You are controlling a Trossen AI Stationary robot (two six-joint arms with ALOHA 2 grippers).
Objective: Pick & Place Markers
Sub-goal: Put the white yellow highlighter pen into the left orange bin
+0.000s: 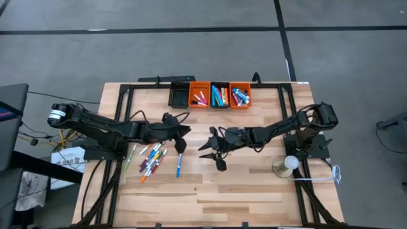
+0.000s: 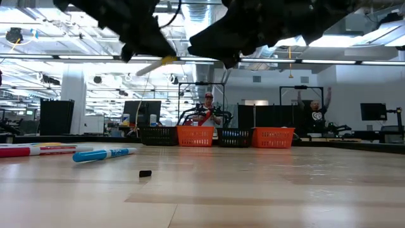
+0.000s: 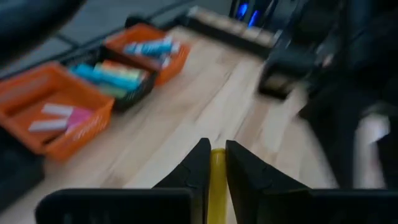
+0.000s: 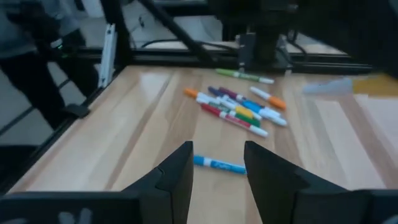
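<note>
A row of four small bins sits at the table's (image 1: pixel 254 197) far edge: a black bin (image 1: pixel 179 97) at the left, then an orange bin (image 1: pixel 200 95), a second black bin (image 1: pixel 220 96) and another orange bin (image 1: pixel 240 95). By the right edge stands a round metal stand (image 1: pixel 284 167) with a white ball on top. In the low view, a tiny black piece (image 2: pixel 145 173) lies on the wood, and two people (image 2: pixel 208 109) stand in the room behind.

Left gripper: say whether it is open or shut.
Shut. The left gripper is closed on a yellow marker, which shows pinched between its dark fingers above the table.
</note>
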